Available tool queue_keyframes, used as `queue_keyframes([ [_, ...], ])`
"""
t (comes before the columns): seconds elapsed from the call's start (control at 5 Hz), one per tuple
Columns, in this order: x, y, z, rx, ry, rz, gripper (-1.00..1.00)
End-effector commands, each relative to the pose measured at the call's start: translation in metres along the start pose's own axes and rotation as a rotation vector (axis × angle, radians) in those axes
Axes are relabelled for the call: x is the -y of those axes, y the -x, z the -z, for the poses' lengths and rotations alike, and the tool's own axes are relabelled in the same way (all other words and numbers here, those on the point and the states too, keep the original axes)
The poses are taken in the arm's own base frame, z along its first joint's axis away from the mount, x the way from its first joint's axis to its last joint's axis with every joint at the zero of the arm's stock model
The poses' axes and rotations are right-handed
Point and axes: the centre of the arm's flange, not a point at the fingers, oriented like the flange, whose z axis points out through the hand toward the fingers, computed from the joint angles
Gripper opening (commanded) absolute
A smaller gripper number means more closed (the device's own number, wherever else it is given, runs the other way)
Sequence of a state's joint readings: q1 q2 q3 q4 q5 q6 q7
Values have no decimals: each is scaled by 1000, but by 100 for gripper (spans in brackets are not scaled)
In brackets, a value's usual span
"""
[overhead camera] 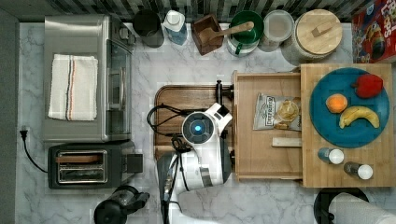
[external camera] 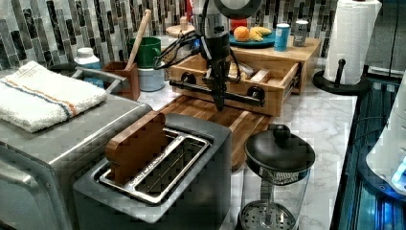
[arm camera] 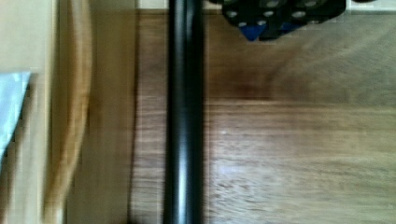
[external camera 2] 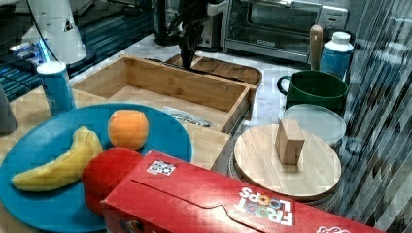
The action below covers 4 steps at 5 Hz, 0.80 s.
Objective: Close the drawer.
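One drawer (overhead camera: 266,154), open, rigid wood, likely slides easily; push on black handle (external camera: 218,90). Gripper (external camera: 219,103) just in front; jaws closed.

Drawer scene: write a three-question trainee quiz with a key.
1. True or false: the drawer is fully shut.
2. In the left view, where is the gripper relative to the handle? A) in front of the bar B) inside the drawer C) over the toaster
3. What lies in the drawer beside the wood block?

Key: 1 false, it stands pulled out; 2 A; 3 a snack bag.
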<state>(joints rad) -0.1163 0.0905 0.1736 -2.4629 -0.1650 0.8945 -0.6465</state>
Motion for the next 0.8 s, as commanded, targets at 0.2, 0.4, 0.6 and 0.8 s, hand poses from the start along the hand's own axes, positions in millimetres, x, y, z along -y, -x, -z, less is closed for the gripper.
queue_keyframes([
  [0.2, -58, -18, 40, -83, 37, 112, -100],
  [0.4, -91, -24, 46, -103, 32, 102, -100],
  [0.6, -127, -28, 43, -133, 30, 95, -100],
  [0.8, -167, -27, 49, -154, 14, 84, -100],
])
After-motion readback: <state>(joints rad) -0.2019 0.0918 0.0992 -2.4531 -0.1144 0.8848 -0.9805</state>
